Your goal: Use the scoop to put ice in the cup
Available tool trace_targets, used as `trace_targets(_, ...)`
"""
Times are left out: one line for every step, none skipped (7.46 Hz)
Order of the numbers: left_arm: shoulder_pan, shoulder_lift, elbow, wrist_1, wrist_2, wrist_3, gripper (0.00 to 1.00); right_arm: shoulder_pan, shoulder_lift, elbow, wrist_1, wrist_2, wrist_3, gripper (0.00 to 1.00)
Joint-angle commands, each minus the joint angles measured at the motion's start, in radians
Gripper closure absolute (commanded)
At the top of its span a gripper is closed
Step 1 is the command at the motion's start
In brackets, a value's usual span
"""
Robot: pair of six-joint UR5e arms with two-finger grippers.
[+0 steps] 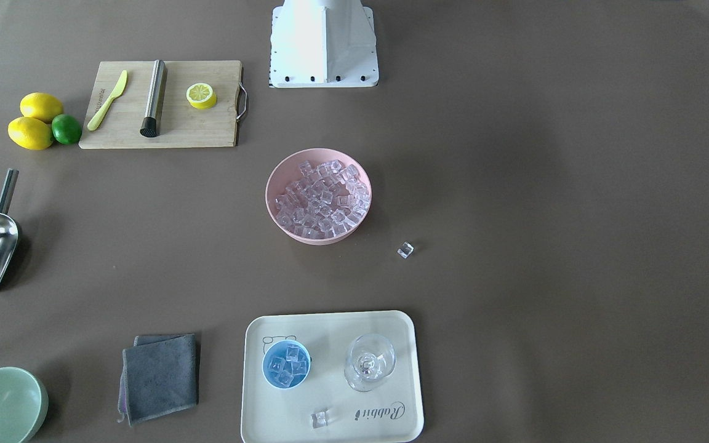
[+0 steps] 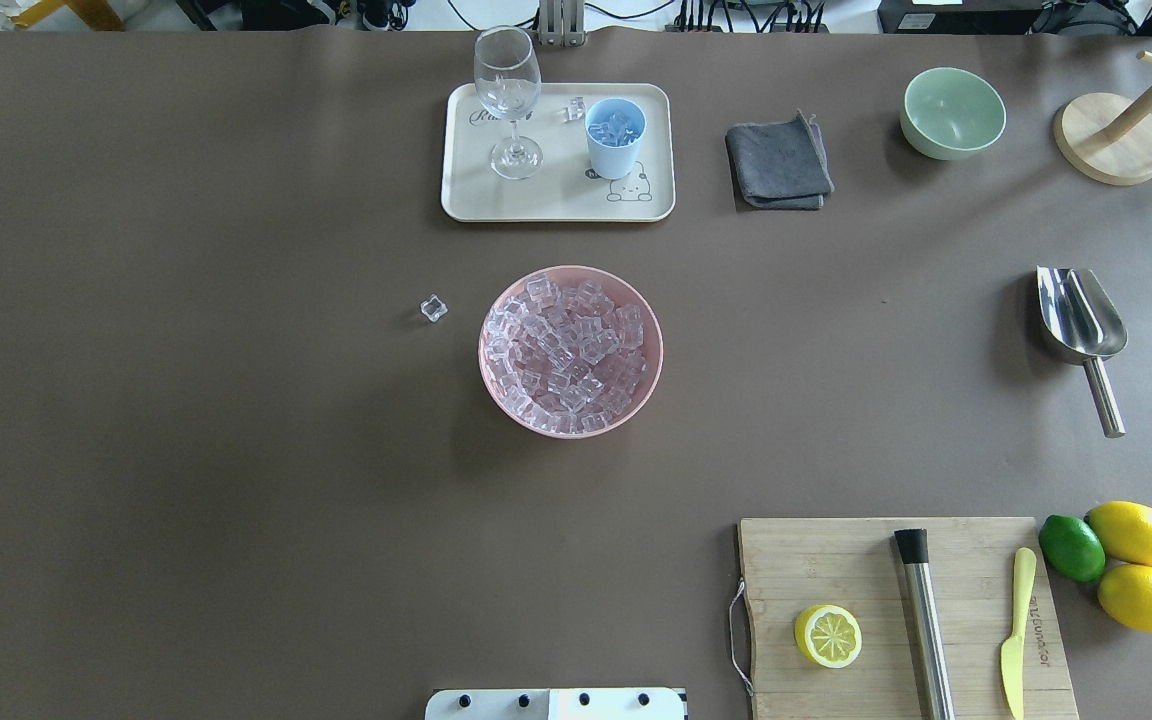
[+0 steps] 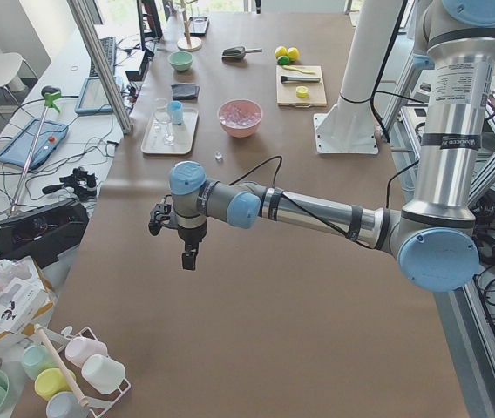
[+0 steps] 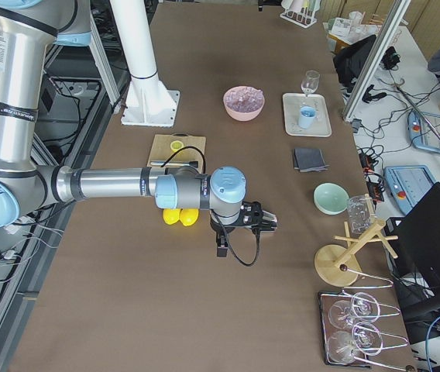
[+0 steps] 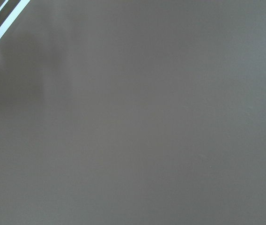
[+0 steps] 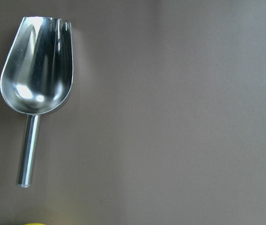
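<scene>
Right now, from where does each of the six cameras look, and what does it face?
Front-facing: across the table, facing the robot base; pink bowl central.
Overhead: behind the robot, looking down; cup far.
Exterior left: table end; left arm near.
Exterior right: opposite end; right arm near.
Left wrist: bare table only.
Right wrist: above the scoop.
Shared: front-facing and overhead both show the loose ice cube.

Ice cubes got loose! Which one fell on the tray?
The ice cube beside the cup lies on the tray. The other stray cube sits on the bare table near the pink bowl.

Both arms extended, each pincer (image 3: 171,228) (image 4: 245,226) hanging empty.
</scene>
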Motion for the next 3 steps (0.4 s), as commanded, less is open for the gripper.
trace_targets(0.000, 0.002, 0.000, -0.001, 0.000, 0.000, 0.02, 0.007, -0.011, -0.001, 0.001, -0.006, -0.044, 0.00)
trace_targets(0.006, 0.000, -0.003, -0.001, 0.000, -0.002, 0.02, 0.007, -0.009, 0.000, 0.001, -0.007, -0.044, 0.00)
trace_targets(0.014, 0.000, -0.005, -0.001, 0.000, -0.002, 0.02, 0.009, -0.009, 0.002, 0.001, -0.008, -0.044, 0.00)
